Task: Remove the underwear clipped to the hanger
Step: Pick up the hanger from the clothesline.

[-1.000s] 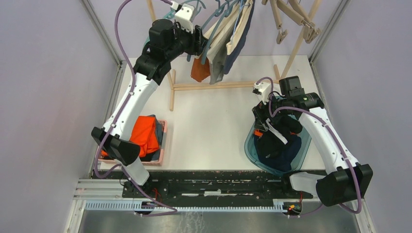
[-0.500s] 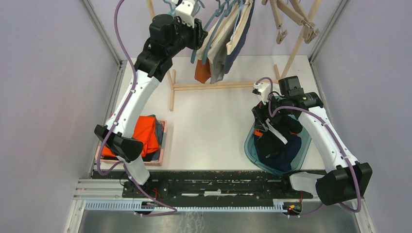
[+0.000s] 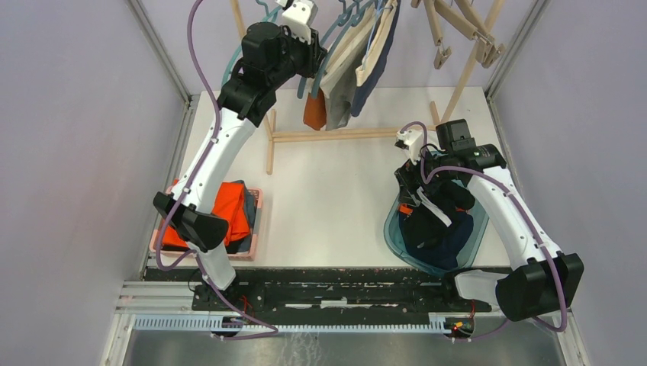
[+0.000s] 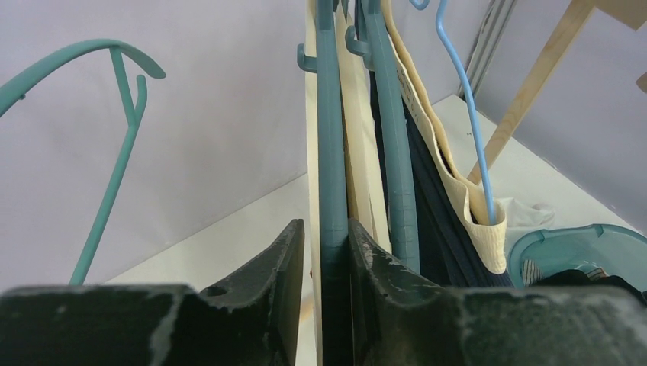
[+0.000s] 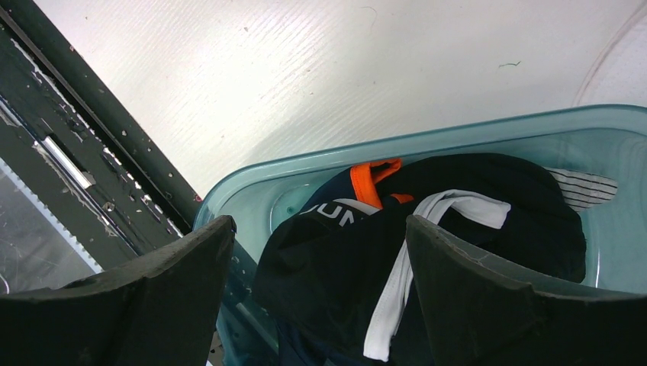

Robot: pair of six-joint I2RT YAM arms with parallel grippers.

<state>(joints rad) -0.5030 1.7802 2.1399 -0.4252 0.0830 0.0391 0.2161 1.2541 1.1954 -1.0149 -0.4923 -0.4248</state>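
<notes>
Walls: pale lilac-grey panels, plain and matte, on the left (image 3: 76, 152) and right (image 3: 587, 114).
Corner posts: grey metal, at the far left (image 3: 164, 57) and far right (image 3: 507, 57).
Table: white top (image 3: 336, 206).
Furniture: pale wooden rack (image 3: 351, 135) standing at the far side of the table.
Near edge: scuffed black rail (image 3: 336, 293) above a ribbed aluminium strip (image 3: 290, 324).
Light: even, with soft shadows.

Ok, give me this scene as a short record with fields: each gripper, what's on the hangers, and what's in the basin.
left gripper: raised, jaws either side of a teal hanger; grip unclear
right gripper: open, empty, above the teal basin
hanging underwear: cream, grey, navy and orange pieces
basin contents: dark underwear, one with a white waistband
</notes>
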